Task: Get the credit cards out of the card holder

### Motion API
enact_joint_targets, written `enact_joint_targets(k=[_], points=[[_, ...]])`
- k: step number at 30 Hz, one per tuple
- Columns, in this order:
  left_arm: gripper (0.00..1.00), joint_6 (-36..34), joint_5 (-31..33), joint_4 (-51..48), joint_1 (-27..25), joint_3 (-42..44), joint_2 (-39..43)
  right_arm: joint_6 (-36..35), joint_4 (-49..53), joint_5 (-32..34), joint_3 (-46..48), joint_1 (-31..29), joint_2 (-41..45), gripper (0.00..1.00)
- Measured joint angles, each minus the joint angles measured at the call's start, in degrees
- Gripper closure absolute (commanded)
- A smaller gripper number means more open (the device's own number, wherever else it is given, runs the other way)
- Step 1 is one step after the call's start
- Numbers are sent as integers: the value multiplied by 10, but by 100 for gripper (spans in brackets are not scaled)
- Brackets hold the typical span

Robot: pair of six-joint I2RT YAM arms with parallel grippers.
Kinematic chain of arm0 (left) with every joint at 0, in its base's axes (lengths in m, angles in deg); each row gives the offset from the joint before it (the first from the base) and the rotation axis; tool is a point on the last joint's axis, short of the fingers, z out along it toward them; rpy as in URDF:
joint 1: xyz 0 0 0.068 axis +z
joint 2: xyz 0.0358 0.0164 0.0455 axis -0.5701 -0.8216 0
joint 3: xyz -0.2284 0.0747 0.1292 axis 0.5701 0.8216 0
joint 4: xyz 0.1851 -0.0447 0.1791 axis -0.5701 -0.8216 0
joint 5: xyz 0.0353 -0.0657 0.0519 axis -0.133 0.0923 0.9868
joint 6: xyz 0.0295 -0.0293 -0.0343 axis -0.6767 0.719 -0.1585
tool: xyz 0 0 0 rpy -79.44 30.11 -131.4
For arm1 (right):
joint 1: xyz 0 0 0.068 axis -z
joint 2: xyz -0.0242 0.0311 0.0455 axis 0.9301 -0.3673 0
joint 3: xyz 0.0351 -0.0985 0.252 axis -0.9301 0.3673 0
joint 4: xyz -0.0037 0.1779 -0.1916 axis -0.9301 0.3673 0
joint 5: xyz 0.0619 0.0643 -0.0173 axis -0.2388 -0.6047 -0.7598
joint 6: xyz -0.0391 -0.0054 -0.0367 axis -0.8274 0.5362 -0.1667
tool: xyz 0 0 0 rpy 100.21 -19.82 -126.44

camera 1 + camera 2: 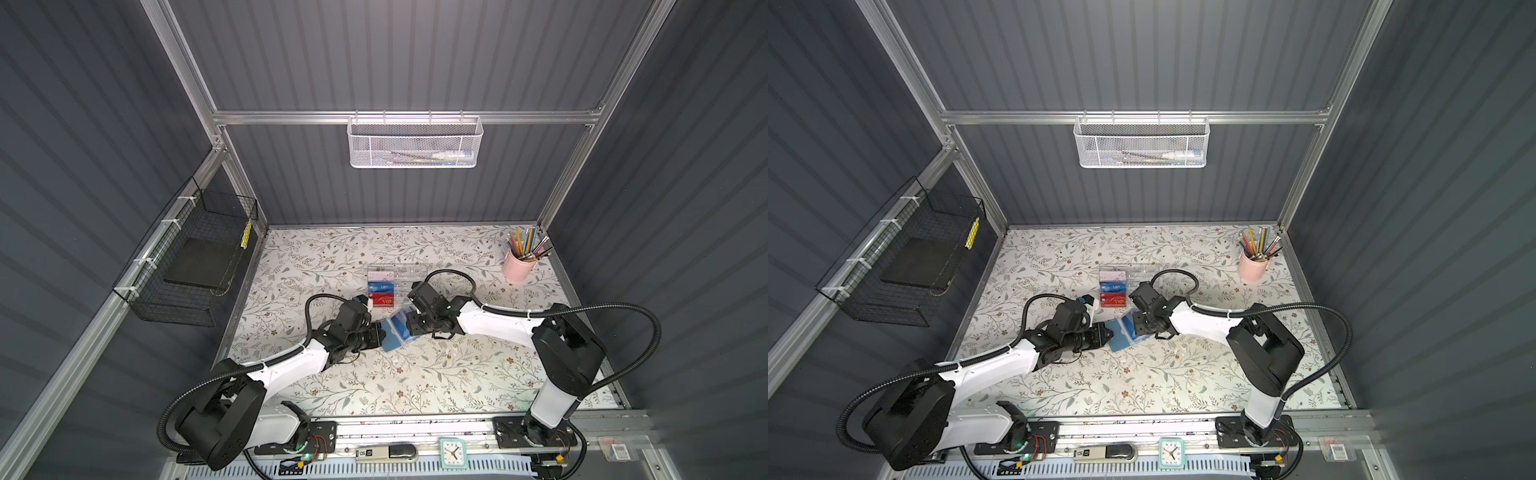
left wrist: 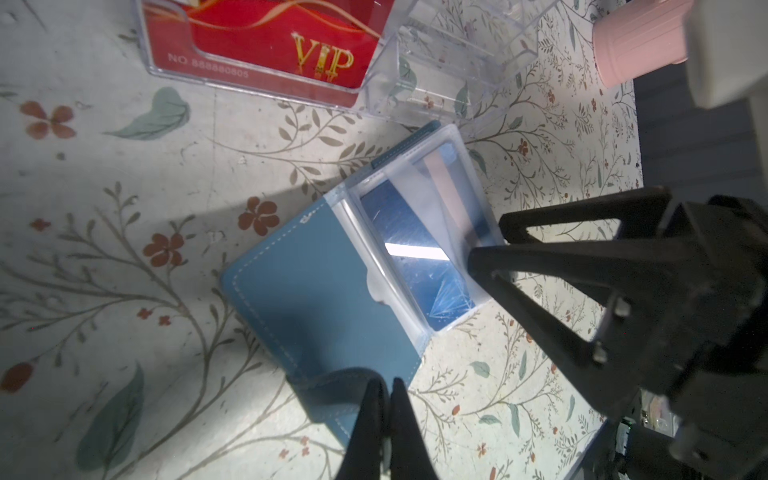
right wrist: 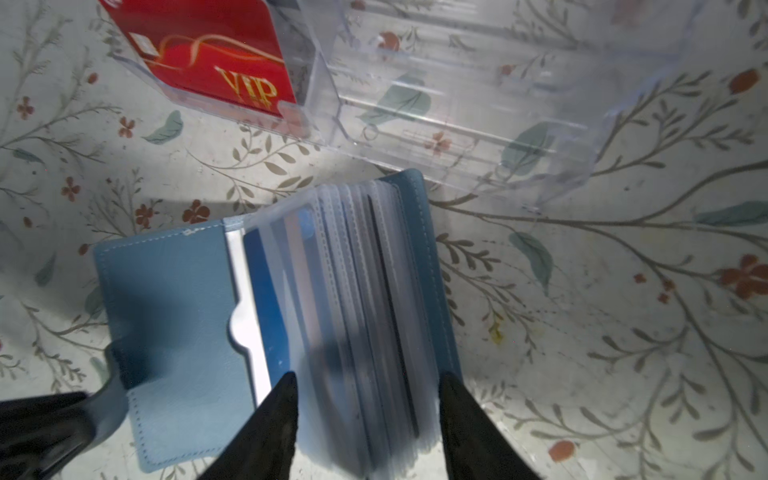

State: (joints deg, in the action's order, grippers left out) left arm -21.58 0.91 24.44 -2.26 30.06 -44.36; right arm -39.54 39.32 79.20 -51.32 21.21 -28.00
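Mid-table, just on the near side of the clear box [image 2: 436, 54], the holder [image 1: 395, 330] is seen lying open between the two claws. Its left cover is flat on the table [image 1: 415, 374] and its sleeves [image 3: 353, 291] are fanned up on the right. One of the cards [image 3: 266, 291] is visible inside the front sleeve, so the cards are judged not yet removed. The flap [image 3: 116, 374] at the holder's left edge is pinched by the left claw [image 2: 386, 384], whose jaws are drawn almost together on it. The sleeves are straddled by the right claw [image 3: 369, 376], its jaws set half apart; whether the sleeves are being squeezed cannot be told. Several risks can be judged from here. Soft plastic might be caught along with a card, so that the whole holder is dragged or lifted instead of the card sliding free. The thin flap might slip from the left claw under such a pull, and the holder would then be left unanchored. Several sleeves might be taken at once. The holder might also be pushed against the box, which stands just beside its far corner.
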Motion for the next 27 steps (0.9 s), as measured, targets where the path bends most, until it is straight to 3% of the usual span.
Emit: enact_joint_targets(k=[5, 7, 27], points=[[10, 1, 20, -10, 1, 2, 40, 0, -7, 0, 0, 0, -12, 46], [1, 3, 27, -12, 3, 2, 56, 0, -8, 0, 0, 0, -12, 46], [0, 26, 99, -124, 7, -33, 189, 7, -43, -1, 15, 1, -13, 47]])
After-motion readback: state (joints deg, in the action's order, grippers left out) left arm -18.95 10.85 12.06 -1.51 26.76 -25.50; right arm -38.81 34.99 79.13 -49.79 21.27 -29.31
